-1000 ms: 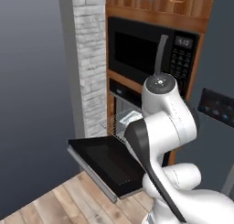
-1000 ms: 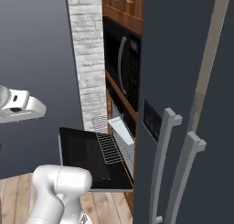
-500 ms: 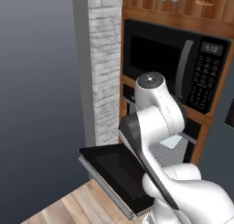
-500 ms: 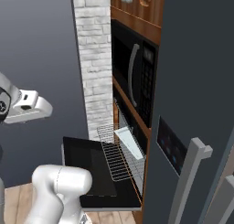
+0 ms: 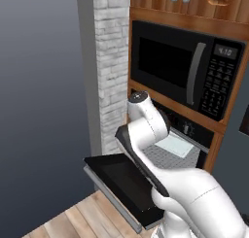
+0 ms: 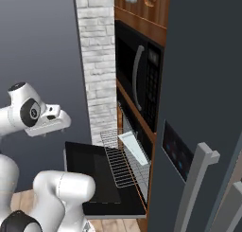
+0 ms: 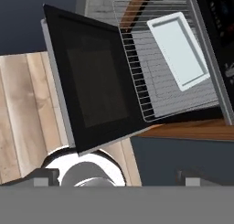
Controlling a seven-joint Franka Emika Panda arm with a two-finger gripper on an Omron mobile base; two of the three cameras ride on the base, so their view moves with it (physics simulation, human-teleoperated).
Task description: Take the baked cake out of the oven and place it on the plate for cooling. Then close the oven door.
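Hand view looks down on the oven door (image 7: 96, 90), dropped flat and open, w/ the wire rack (image 7: 171, 74) pulled out over it and a pale rectangular tray (image 7: 178, 49) sitting on the rack's far side. No cake can be made out on that tray; can't tell if it's the cake pan. Gripper (image 7: 114, 177) hovers above, well apart from the rack, jaws spread wide, holding nothing. Right base view shows the oven (image 6: 130, 146) under the microwave (image 6: 139, 82). Step in hand, I'd judge: closing the oven door, the last step. Next move calls for lowering toward the open oven door, to close it. No plate visible yet.
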